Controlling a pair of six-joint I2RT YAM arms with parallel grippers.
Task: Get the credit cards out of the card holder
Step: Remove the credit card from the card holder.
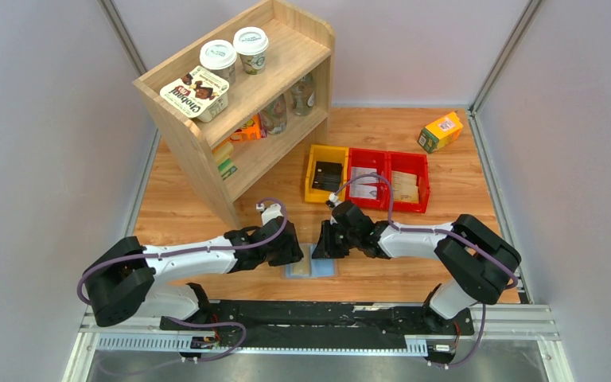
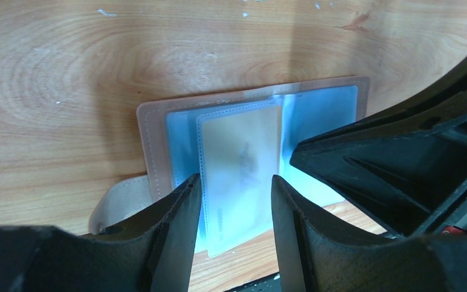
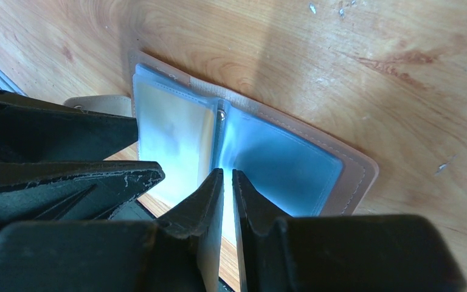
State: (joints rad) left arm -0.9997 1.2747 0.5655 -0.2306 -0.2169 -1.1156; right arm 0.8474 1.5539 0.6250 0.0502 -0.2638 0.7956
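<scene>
The card holder (image 1: 323, 268) lies open on the wooden table between my two grippers, its grey-blue clear pockets facing up and a taupe rim around them (image 2: 152, 131). A tan-yellow credit card (image 2: 243, 155) sits in a clear pocket leaf on the left panel; it also shows in the right wrist view (image 3: 173, 137). My left gripper (image 2: 234, 201) is open, and its fingers straddle the near end of that leaf. My right gripper (image 3: 228, 182) is almost fully closed, with a thin slit between the fingers. Its tips are down at the holder's spine (image 3: 222, 121). Other cards are hidden.
A wooden shelf (image 1: 239, 103) with cups and bottles stands at the back left. A yellow bin (image 1: 326, 171) and red bins (image 1: 390, 179) stand behind the grippers, and an orange-green carton (image 1: 440, 131) is at the back right. The black base rail (image 1: 310, 314) runs just below the holder.
</scene>
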